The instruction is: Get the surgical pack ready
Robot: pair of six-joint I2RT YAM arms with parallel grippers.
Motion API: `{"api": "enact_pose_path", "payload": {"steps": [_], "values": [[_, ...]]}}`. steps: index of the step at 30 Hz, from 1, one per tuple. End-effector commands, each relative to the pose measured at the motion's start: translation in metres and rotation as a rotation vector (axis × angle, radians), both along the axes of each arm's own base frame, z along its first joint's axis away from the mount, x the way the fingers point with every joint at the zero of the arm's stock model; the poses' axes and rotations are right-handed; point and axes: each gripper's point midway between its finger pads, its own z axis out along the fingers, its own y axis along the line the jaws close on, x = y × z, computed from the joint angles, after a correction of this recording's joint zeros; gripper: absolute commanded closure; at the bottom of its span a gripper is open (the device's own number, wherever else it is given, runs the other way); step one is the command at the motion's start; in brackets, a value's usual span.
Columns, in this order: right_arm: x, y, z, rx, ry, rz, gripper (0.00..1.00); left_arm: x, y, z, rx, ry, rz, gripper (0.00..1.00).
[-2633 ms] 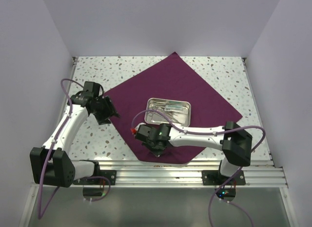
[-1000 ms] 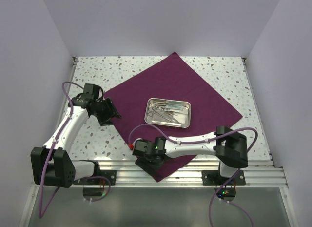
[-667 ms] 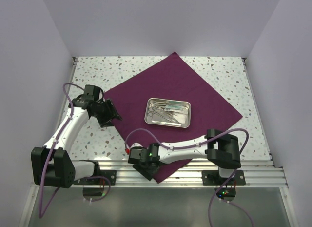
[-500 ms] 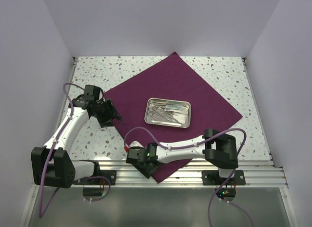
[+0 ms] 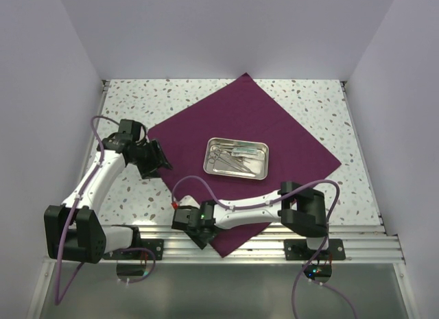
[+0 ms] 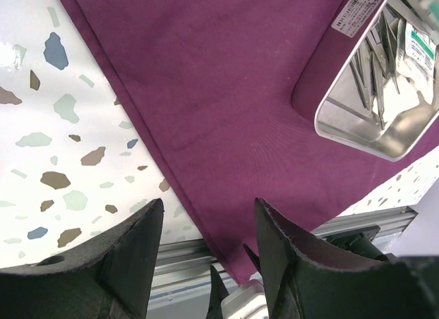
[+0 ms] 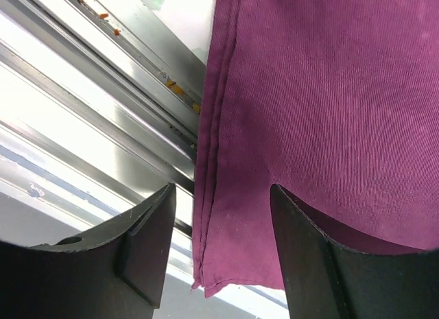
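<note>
Pack position: the surgical pack [image 5: 274, 120] lies flat on the speckled table [image 5: 130, 99], and there's its near corner hanging out over the metal rail [image 5: 343, 245] at the front edge.
Pack heading: it sits as a diamond, one corner pointing away to the back wall, one toward the arm bases, one out to each side. It looks about square, so neither diagonal stands out as longer.
On the pack: a steel tray [image 5: 259, 169] rests near the middle, with thin instruments [image 5: 226, 158] inside.
Right gripper [image 7: 221, 195]: down low at the near corner, fingers apart, and the hemmed left edge of the cloth runs up between them. I cannot tell whether either finger touches the fabric.
Left gripper [image 6: 209, 208]: fingers apart too, nothing between them, hanging over the cloth's left edge just by the left corner.
Edges and room: the far corner reaches the table's back edge. Speckled tabletop shows on both sides of the diamond, more of it near the left arm.
Hidden: the right arm lies across the near part of the cloth in the top view and covers the edge under its gripper. The tray is cut off in the left wrist view, and its contents are too small to name one by one.
</note>
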Motion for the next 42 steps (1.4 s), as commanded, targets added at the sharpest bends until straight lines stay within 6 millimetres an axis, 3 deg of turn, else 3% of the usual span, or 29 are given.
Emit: {"api": "enact_pose_path", "payload": {"steps": [1,4,7,17,23,28,34,42], "values": [[0.003,-0.029,-0.01,-0.108,-0.045,-0.049,0.39,0.006,-0.001,0.001,-0.012,-0.026,-0.029,0.41],[0.004,-0.046,-0.009,-0.138,-0.066,-0.06,0.4,0.006,-0.001,0.0,-0.012,-0.025,-0.031,0.41],[0.003,-0.051,-0.005,-0.135,-0.067,-0.066,0.43,0.007,-0.001,0.0,-0.016,-0.025,-0.032,0.41],[0.0,-0.054,-0.002,-0.144,-0.066,-0.044,0.56,0.013,0.001,0.004,-0.014,-0.029,-0.029,0.41],[0.005,-0.049,0.01,-0.126,-0.085,-0.022,0.8,0.015,0.002,0.005,-0.012,-0.03,-0.025,0.41],[0.014,-0.043,0.026,-0.109,-0.117,0.0,0.92,0.018,0.003,0.005,-0.009,-0.026,-0.021,0.41],[0.047,-0.049,0.045,-0.094,-0.149,-0.046,1.0,0.023,0.004,0.004,-0.007,-0.027,-0.013,0.41],[0.13,-0.04,0.097,-0.025,-0.237,-0.119,1.0,0.04,0.014,0.011,0.017,-0.043,0.028,0.41]]}}
